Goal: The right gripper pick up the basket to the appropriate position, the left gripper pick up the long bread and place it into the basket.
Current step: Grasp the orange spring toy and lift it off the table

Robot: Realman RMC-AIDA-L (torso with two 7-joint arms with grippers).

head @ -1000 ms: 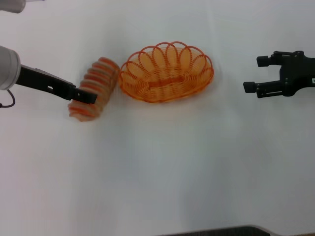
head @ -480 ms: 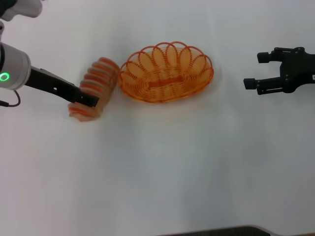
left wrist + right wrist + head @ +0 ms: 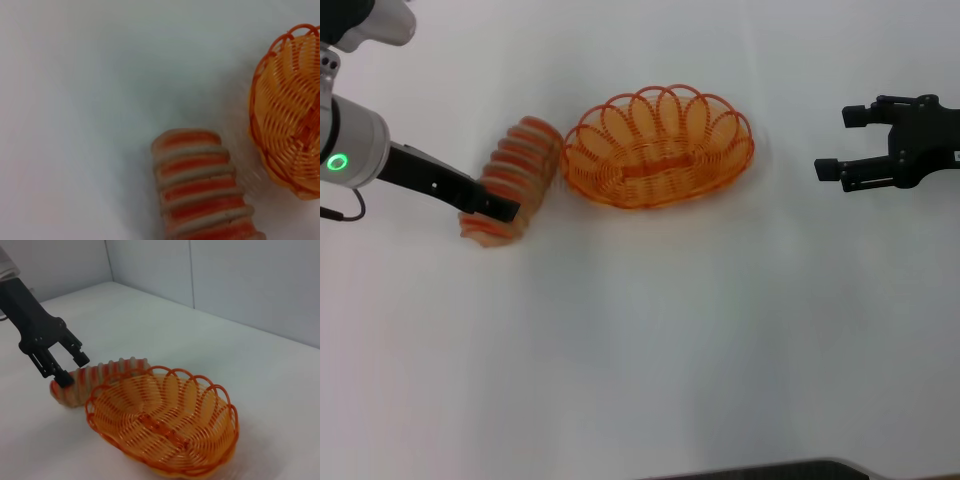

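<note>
Left hand (image 3: 500, 211) reaches down, fingers spread over the long bread (image 3: 513, 180); right hand (image 3: 840, 146) hovers open.

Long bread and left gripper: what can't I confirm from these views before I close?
- Head view: the left gripper covers the long bread where the two meet; contact unclear.
- Left wrist view: own fingers absent; the bread's near end is cut off by the edge.
- Right wrist view: the basket hides the bread's near side.

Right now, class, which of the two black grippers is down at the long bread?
The left gripper, on the arm with the silver-grey cuff: it is at the long bread. The right gripper hangs open, apart from the basket.
</note>
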